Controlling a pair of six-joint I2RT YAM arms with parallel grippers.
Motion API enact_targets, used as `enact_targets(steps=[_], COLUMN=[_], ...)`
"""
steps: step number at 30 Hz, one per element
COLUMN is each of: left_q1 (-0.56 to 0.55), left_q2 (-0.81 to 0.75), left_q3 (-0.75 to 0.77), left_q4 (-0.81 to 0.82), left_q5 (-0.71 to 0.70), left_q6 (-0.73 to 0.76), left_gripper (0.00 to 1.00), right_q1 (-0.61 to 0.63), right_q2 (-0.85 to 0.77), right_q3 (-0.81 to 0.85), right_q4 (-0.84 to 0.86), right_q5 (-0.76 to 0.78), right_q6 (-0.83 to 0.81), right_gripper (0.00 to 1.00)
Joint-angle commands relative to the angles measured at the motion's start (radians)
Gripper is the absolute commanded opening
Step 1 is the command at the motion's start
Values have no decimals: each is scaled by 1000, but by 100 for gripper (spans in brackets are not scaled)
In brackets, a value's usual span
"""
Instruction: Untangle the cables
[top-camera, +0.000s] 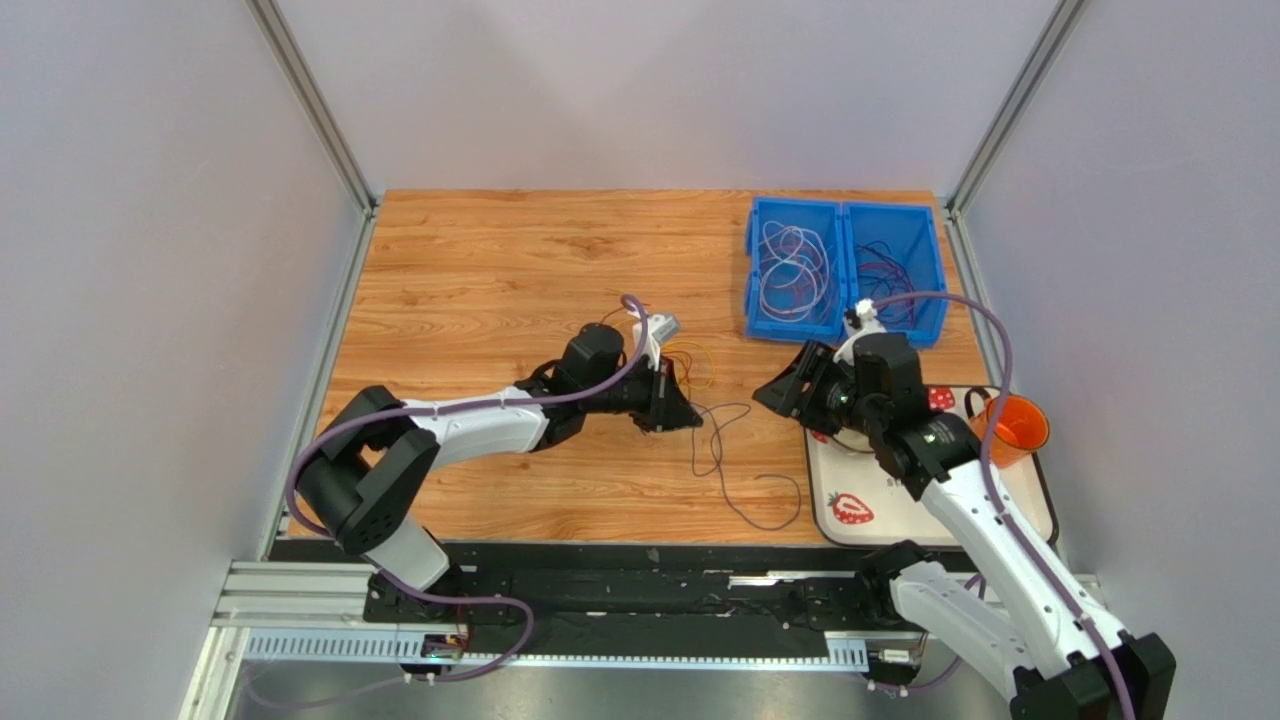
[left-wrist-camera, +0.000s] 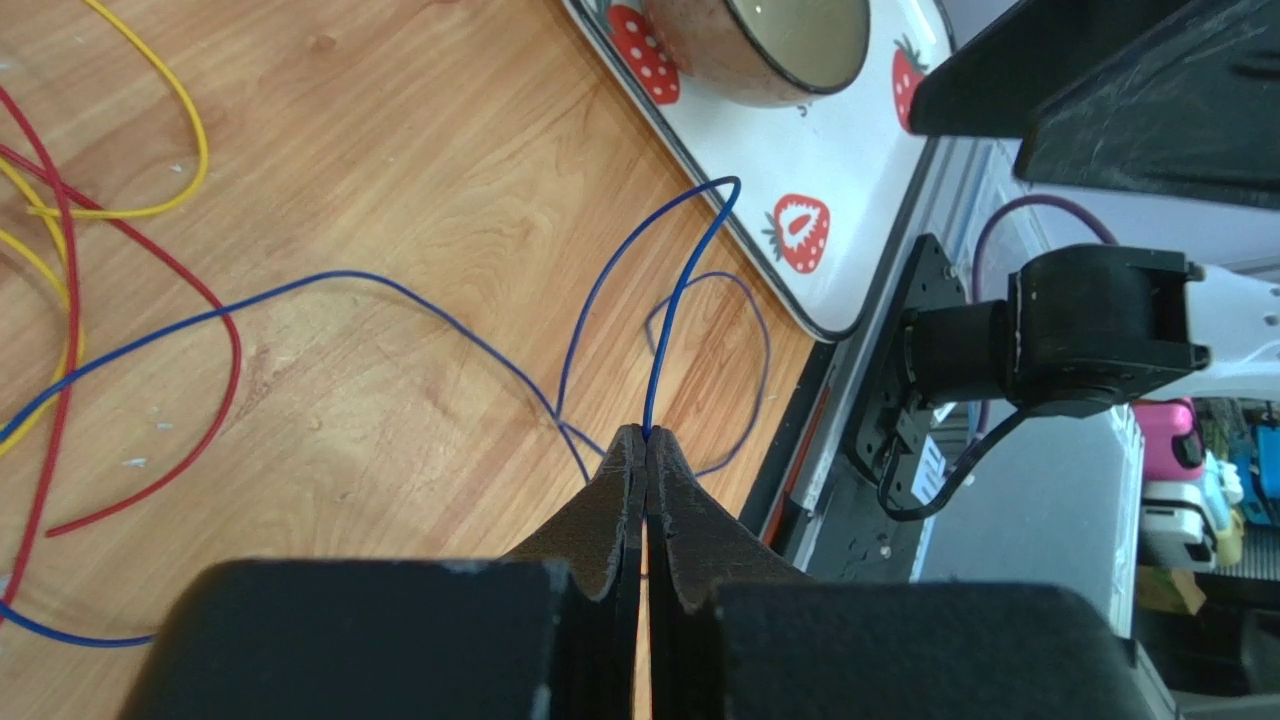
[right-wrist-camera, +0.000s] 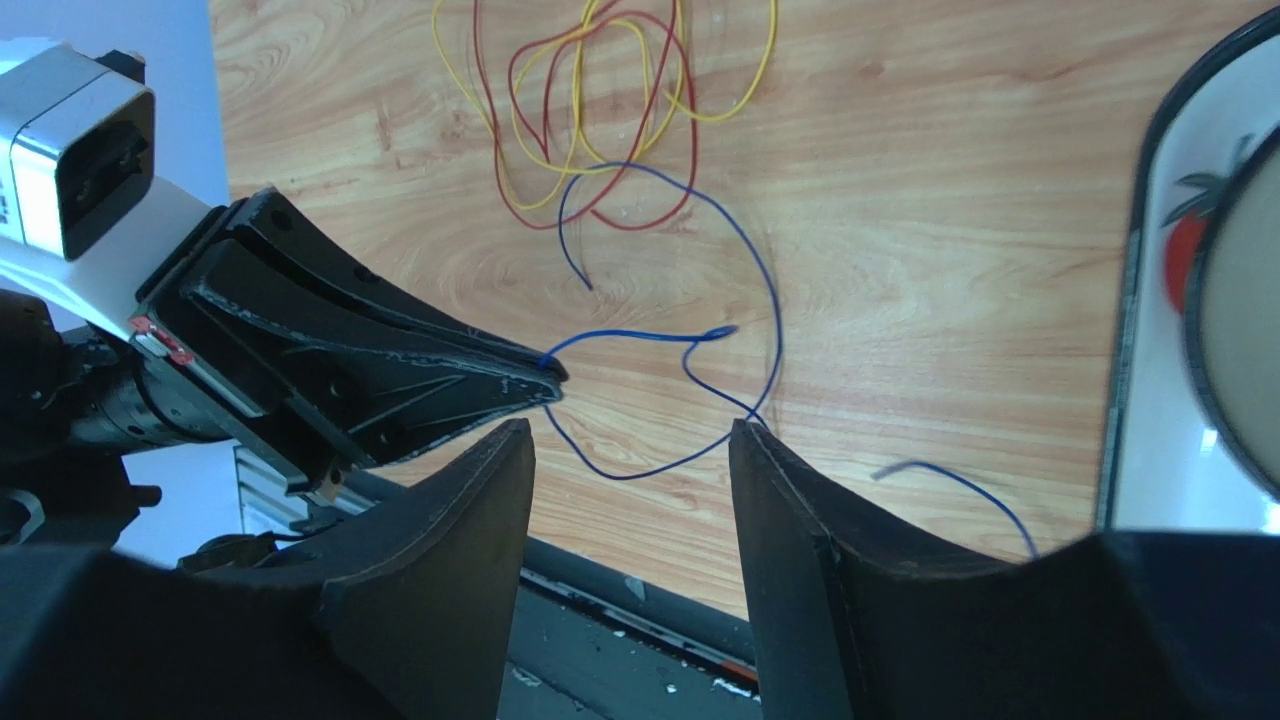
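My left gripper (left-wrist-camera: 646, 438) is shut on a thin blue cable (left-wrist-camera: 684, 285), which rises from its tips and loops over the wood. In the top view this gripper (top-camera: 687, 416) sits mid-table with the blue cable (top-camera: 718, 450) trailing toward the near edge. Red (left-wrist-camera: 226, 360) and yellow (left-wrist-camera: 166, 90) cables lie to the left. My right gripper (right-wrist-camera: 631, 428) is open and empty, hovering just above the blue cable (right-wrist-camera: 759, 285), facing the left gripper's tips (right-wrist-camera: 549, 375). A red and yellow tangle (right-wrist-camera: 601, 120) lies beyond. In the top view the right gripper (top-camera: 781, 393) is right of the left one.
A two-part blue bin (top-camera: 845, 270) holding more thin wires stands at the back right. A white strawberry tray (top-camera: 902, 503) lies at the near right with an orange cup (top-camera: 1014, 428) on it. The tray (left-wrist-camera: 781, 165) holds a bowl (left-wrist-camera: 774, 38). The table's near edge rail (top-camera: 646, 593) is close.
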Motion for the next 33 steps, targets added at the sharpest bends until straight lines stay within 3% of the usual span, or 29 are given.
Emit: enact_targets(steps=[1, 20, 26, 29, 33], left_q1=[-36, -145, -184, -217, -229], left_q2=[32, 19, -12, -21, -32], left_q3=[22, 67, 81, 119, 114], left_q4=[80, 13, -68, -161, -166], left_q5=[-38, -186, -297, -438, -511], left_q6=[10, 54, 85, 110, 107], left_gripper=[0, 0, 0, 0, 0], right_q1=[59, 133, 139, 140, 139], right_q2=[58, 174, 202, 188, 182], right_q3=[5, -1, 5, 2, 3], right_q4=[114, 83, 63, 57, 54], right_q5=[-6, 153, 167, 185, 196], right_q6=[104, 215, 229, 235, 242], right_gripper=[55, 54, 54, 54, 55])
